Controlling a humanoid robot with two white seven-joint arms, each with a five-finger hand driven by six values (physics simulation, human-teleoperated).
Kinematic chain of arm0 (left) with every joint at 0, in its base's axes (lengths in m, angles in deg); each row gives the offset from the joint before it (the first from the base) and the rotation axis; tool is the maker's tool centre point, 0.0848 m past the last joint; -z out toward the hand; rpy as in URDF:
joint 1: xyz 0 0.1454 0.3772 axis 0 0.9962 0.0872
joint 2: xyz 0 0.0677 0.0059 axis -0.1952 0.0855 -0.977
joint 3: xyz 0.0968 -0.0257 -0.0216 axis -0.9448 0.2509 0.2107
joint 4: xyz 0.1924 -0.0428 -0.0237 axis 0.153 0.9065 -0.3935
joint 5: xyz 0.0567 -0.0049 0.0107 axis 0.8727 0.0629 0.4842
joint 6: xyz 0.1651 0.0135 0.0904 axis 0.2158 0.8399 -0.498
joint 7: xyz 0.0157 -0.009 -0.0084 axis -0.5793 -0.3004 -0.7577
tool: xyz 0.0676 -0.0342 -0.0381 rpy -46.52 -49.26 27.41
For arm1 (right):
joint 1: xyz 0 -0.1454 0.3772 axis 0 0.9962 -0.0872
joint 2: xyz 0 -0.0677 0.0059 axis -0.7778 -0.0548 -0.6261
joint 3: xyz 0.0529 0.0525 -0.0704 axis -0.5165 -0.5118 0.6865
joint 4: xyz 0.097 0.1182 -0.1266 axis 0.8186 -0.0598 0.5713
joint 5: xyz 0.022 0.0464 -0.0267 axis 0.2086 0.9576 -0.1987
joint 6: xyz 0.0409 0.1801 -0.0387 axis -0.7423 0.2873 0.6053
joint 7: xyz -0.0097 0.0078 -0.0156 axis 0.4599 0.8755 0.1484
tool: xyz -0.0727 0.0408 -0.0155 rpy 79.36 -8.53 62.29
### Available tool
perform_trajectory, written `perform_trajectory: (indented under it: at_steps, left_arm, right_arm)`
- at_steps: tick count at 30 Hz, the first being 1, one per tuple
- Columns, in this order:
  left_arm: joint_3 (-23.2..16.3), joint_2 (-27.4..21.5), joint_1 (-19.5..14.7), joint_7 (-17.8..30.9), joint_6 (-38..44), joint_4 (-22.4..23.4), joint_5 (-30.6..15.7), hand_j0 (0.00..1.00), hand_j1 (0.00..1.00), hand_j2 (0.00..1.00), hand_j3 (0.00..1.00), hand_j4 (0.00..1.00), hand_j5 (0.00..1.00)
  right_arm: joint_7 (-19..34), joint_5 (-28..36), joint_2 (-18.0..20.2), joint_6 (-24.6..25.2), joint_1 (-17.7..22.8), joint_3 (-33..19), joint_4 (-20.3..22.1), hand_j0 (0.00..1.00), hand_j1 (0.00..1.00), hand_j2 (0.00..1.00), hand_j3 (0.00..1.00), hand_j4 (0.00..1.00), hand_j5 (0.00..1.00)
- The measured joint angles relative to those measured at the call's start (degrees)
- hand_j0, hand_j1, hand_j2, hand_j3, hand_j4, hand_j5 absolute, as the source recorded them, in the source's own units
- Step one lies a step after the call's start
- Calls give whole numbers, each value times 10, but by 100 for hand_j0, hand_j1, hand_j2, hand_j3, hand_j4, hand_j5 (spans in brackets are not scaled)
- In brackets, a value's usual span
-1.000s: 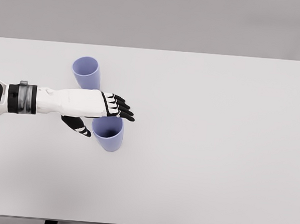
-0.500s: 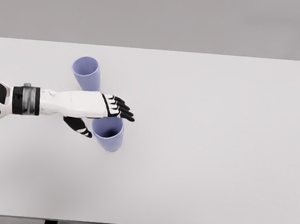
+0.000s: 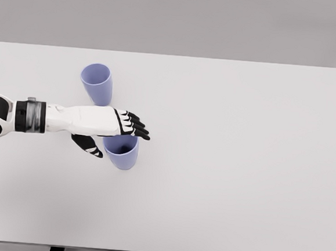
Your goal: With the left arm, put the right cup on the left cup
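L hand (image 3: 107, 126) w/ fingers (image 3: 136, 126) open around but not closed on the right cup (image 3: 121, 151), upright on the table (image 3: 240, 166) near its left-centre, left cup (image 3: 96, 82) standing just behind, apart.

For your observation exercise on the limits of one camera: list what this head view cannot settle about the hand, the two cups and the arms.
- Head view: the left hand covers the near cup's far rim, so finger contact is hidden.
- The left arm is cut by the left edge.
- The right arm is out of view.
- The table's legs are cut by the bottom edge.
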Motion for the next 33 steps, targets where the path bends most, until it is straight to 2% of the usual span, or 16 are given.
perform_trajectory:
  at_steps: [7, 11, 14, 17, 24, 29, 33]
  left_arm:
    - [1, 6, 4, 0, 0, 0, 6, 99, 99, 99, 99, 99, 99]
    - [1, 6, 4, -1, 0, 0, 7, 81, 81, 81, 81, 81, 81]
    - [4, 6, 7, -2, 0, 0, 7, 78, 78, 78, 78, 78, 78]
    - [18, 5, 25, -5, 1, -1, 2, 73, 73, 73, 73, 73, 73]
    - [32, 3, 27, -5, 0, -2, 2, 65, 65, 65, 65, 65, 65]
    - [43, -6, 16, -4, 0, -8, -8, 62, 62, 62, 62, 62, 62]
    - [45, -31, -11, -3, 0, -19, -23, 62, 62, 62, 62, 62, 62]
  right_arm:
    - [0, 0, 0, 0, 0, 0, 0, 100, 100, 100, 100, 100, 100]
    - [0, 0, 0, 0, 0, 0, 0, 100, 100, 100, 100, 100, 100]
    - [0, 0, 0, 0, 0, 0, 0, 100, 100, 100, 100, 100, 100]
    - [0, 0, 0, 0, 0, 0, 0, 100, 100, 100, 100, 100, 100]
    - [0, 0, 0, 0, 0, 0, 0, 100, 100, 100, 100, 100, 100]
    - [0, 0, 0, 0, 0, 0, 0, 100, 100, 100, 100, 100, 100]
    - [0, 0, 0, 0, 0, 0, 0, 100, 100, 100, 100, 100, 100]
